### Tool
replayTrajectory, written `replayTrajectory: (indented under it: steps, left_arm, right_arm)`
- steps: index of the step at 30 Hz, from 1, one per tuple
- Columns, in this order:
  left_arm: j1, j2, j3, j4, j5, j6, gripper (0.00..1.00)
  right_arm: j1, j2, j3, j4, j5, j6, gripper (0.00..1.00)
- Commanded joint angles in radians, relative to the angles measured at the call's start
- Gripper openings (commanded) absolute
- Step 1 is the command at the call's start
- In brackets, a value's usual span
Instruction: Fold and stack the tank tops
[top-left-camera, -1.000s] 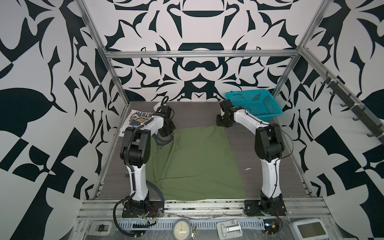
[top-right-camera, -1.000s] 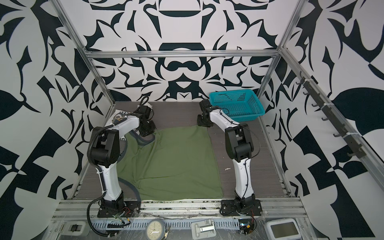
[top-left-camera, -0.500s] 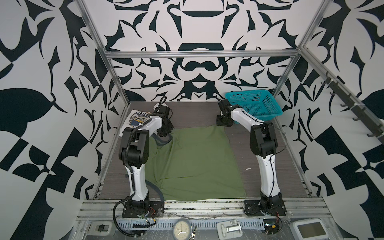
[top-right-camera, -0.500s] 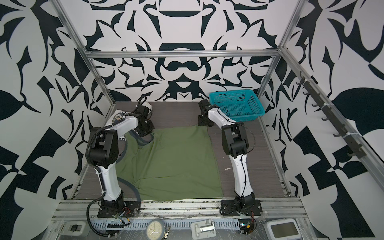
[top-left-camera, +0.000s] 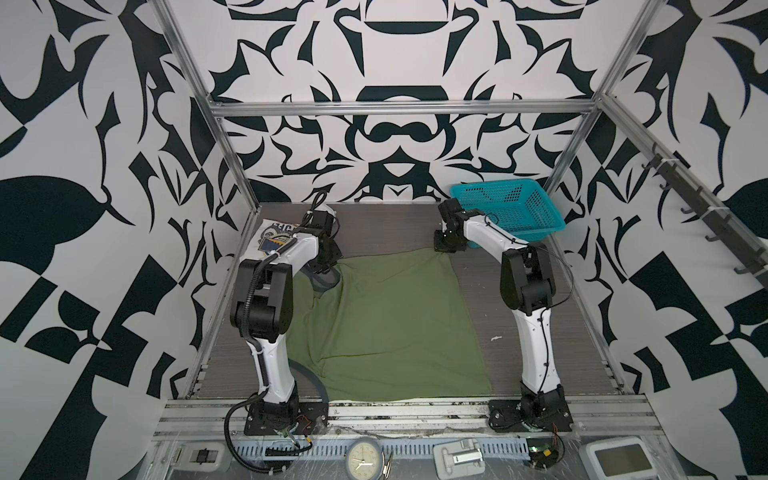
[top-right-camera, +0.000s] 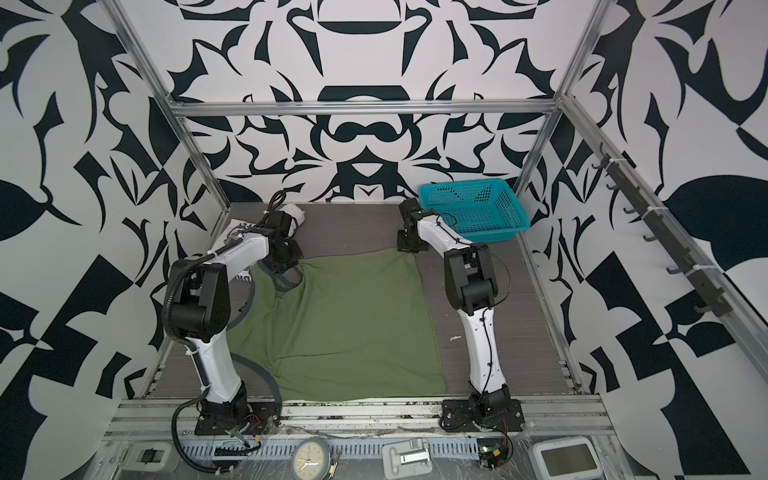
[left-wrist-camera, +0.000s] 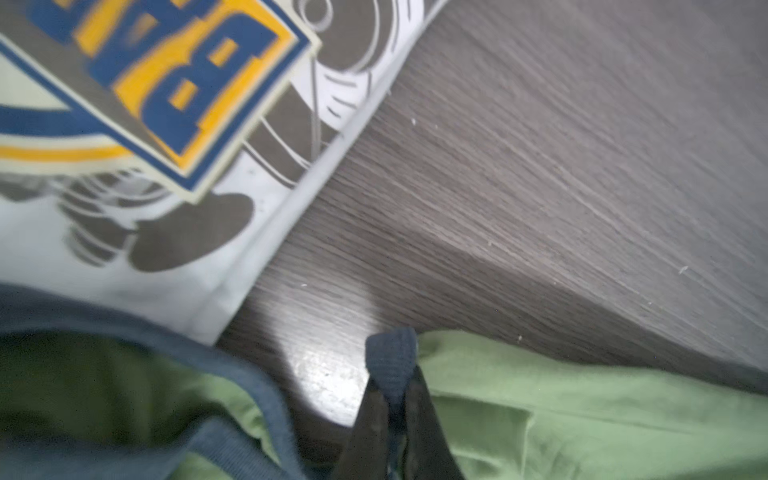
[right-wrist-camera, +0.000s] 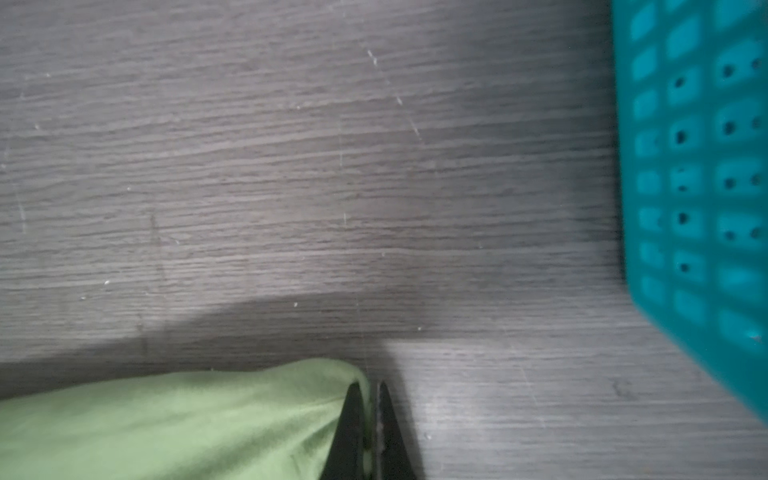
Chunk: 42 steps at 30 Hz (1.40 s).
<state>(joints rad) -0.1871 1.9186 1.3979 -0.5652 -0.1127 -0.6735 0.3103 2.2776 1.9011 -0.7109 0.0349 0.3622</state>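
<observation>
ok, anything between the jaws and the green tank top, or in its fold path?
Nothing visible. Left jaws are shut on the dark strap trim of the green tank top, right jaws on its far corner. The white tank top and teal basket sit off to either side, not on the green cloth.

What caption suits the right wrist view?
Right gripper shut on a corner of the olive tank top, teal basket nearby.

A teal plastic mesh basket (top-left-camera: 540, 216) sits at the one-o'clock corner of the grey wood-grain table (top-left-camera: 582, 332); a round analog clock (top-left-camera: 364, 460) lies at six o'clock, a white square screened device (top-left-camera: 621, 459) at five o'clock.
</observation>
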Motion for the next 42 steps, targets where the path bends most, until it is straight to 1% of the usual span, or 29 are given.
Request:
replayTrajectory:
  steps: [1,5,9,12,17,21,23,25,26,27,28,29,31,32,34,36,39,42]
  left_arm:
    - [0.022,-0.06,-0.021,-0.006,-0.048,0.011,0.0]
    - [0.035,-0.073,-0.029,0.013,-0.027,0.012,0.0]
    - [0.035,-0.05,0.006,0.019,0.022,0.024,0.0]
    - [0.034,-0.008,0.067,0.006,0.052,0.038,0.0]
    - [0.031,0.084,0.188,-0.005,0.059,0.054,0.0]
    - [0.013,0.181,0.309,-0.044,0.061,0.088,0.05]
    - [-0.001,0.227,0.379,-0.073,0.052,0.105,0.12]
    - [-0.013,0.262,0.445,-0.107,0.035,0.122,0.18]
    - [-0.018,0.278,0.481,-0.127,0.024,0.131,0.22]
    - [-0.021,0.287,0.512,-0.145,0.014,0.136,0.3]
    - [-0.024,0.297,0.546,-0.175,-0.009,0.14,0.41]
    - [-0.026,0.301,0.579,-0.209,-0.039,0.143,0.51]
    - [-0.029,0.292,0.627,-0.277,-0.092,0.143,0.64]
    - [-0.032,0.277,0.637,-0.304,-0.115,0.141,0.68]
    - [-0.045,0.226,0.621,-0.321,-0.142,0.141,0.73]
    - [-0.071,0.161,0.565,-0.32,-0.167,0.144,0.77]
    - [-0.105,0.07,0.449,-0.296,-0.157,0.134,0.78]
    - [-0.122,0.002,0.309,-0.226,-0.093,0.102,0.75]
  right_arm:
    - [-0.016,-0.105,0.012,-0.005,0.059,-0.019,0.0]
    - [-0.033,-0.13,0.003,0.004,0.046,-0.021,0.0]
    - [-0.042,-0.113,0.042,-0.008,0.023,-0.022,0.0]
    - [-0.043,-0.084,0.093,-0.021,0.016,-0.021,0.0]
    - [-0.055,-0.005,0.227,-0.079,0.019,-0.024,0.0]
    - [-0.063,0.027,0.292,-0.107,0.038,-0.025,0.0]
    - [-0.065,0.03,0.314,-0.113,0.053,-0.029,0.0]
    - [-0.071,0.032,0.337,-0.125,0.06,-0.029,0.03]
    - [-0.072,0.034,0.351,-0.132,0.061,-0.03,0.06]
    - [-0.073,0.033,0.363,-0.138,0.064,-0.03,0.1]
    - [-0.076,0.032,0.376,-0.147,0.067,-0.032,0.21]
    - [-0.076,0.032,0.393,-0.162,0.073,-0.036,0.29]
    - [-0.076,0.023,0.403,-0.179,0.077,-0.044,0.4]
    - [-0.075,0.01,0.394,-0.181,0.079,-0.048,0.44]
    - [-0.073,-0.027,0.349,-0.177,0.079,-0.045,0.49]
    - [-0.07,-0.073,0.284,-0.163,0.061,-0.042,0.51]
    - [-0.05,-0.16,0.137,-0.126,0.027,-0.038,0.51]
    - [-0.015,-0.247,-0.034,-0.076,0.003,-0.031,0.5]
